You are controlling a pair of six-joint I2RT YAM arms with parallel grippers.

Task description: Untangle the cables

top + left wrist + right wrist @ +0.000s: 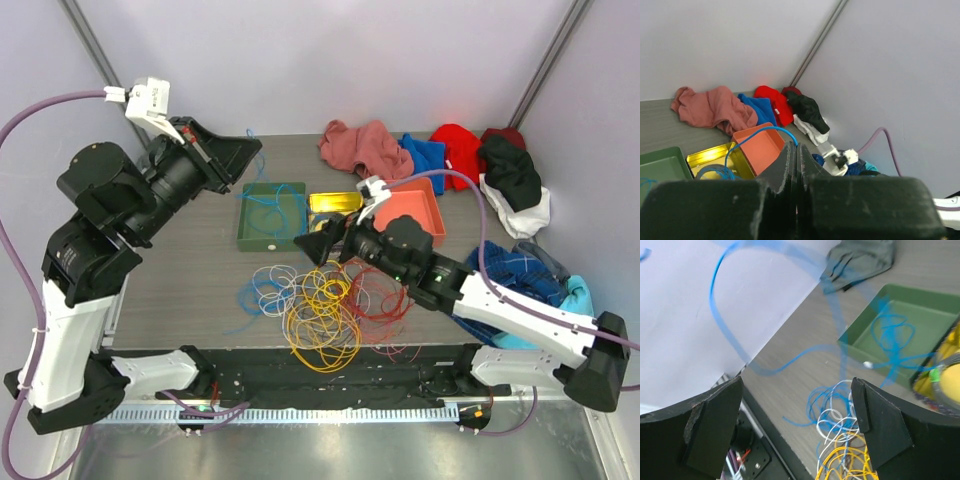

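Note:
The cables (320, 300) lie in a loose heap of yellow, red, white, blue and dark loops at the table's front middle. My left gripper (248, 165) is raised over the back left and shut on a blue cable (257, 152). The blue cable hangs down into the green tray (247, 232), where more of it lies coiled. In the left wrist view the jaws (796, 145) are pressed together and the blue cable (755, 131) arcs out from their tip. My right gripper (320, 245) is open and empty just behind the heap. In the right wrist view it (796, 385) hovers over blue, white and yellow loops (840, 440).
An orange tray (425, 222) and a yellow tray (335, 203) stand right of the green tray. Clothes (365, 145) lie heaped along the back right, and a blue cloth (520, 275) lies at the right edge. The table's front edge runs under the heap's front loops.

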